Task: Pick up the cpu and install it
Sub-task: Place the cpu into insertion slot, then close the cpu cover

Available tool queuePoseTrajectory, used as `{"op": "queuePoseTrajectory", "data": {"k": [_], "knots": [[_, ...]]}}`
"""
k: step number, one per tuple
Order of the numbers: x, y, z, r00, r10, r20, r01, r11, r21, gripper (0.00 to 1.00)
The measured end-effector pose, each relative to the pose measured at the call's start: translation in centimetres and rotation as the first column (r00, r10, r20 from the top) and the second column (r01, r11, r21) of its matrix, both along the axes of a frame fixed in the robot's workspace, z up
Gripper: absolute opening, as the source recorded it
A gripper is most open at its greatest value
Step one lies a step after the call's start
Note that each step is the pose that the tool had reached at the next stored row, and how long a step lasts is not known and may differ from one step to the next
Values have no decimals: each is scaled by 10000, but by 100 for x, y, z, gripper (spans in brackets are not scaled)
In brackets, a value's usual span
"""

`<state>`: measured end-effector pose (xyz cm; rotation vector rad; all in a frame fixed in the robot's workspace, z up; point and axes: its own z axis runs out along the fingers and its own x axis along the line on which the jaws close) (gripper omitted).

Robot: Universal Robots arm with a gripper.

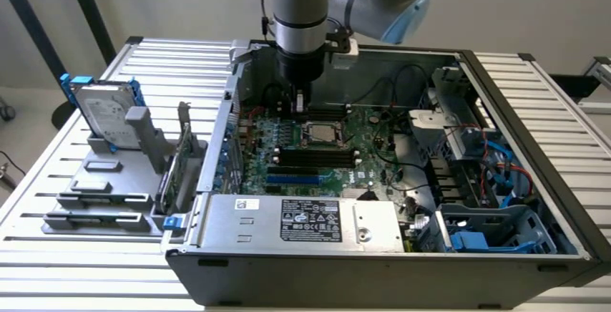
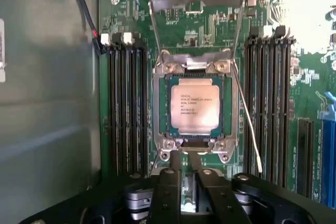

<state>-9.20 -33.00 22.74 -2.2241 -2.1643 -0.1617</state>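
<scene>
Fingers sit closest to the wrist cam: two black bars drawn nearly together, only a slim gap between the tips, nothing pinched that I can make out. So gripper reads as slightly open and empty. From the exterior view I'm low inside the case, hanging over the mobo.

Cpu lies just ahead of my tips, flat in the socket, silver top up, edges looking square w/ the frame. Not in my grasp. Load plate stands tipped up beyond the cpu, on its far side from me. Thin lever runs loose along one side of the socket, not latched. RAM slots flank the socket on both sides.

Step, as I judge it: pick and drop-in look done; chip seated but not locked, so install is approx. most of the way, retention open.

Whatever follows calls for small, straight moves. Tips are v. close to the socket edge; any sideways drag could nudge the chip off its seat. Plate and lever are thin, so contact must be centred and gentle.
</scene>
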Motion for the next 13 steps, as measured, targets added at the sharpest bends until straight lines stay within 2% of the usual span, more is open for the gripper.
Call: {"op": "queuePoseTrajectory", "data": {"k": [1,13], "knots": [[0,0,3,10000,1,0,-1,10000,3,12],[0,0,3,10000,1,1,-1,10000,6,11]]}}
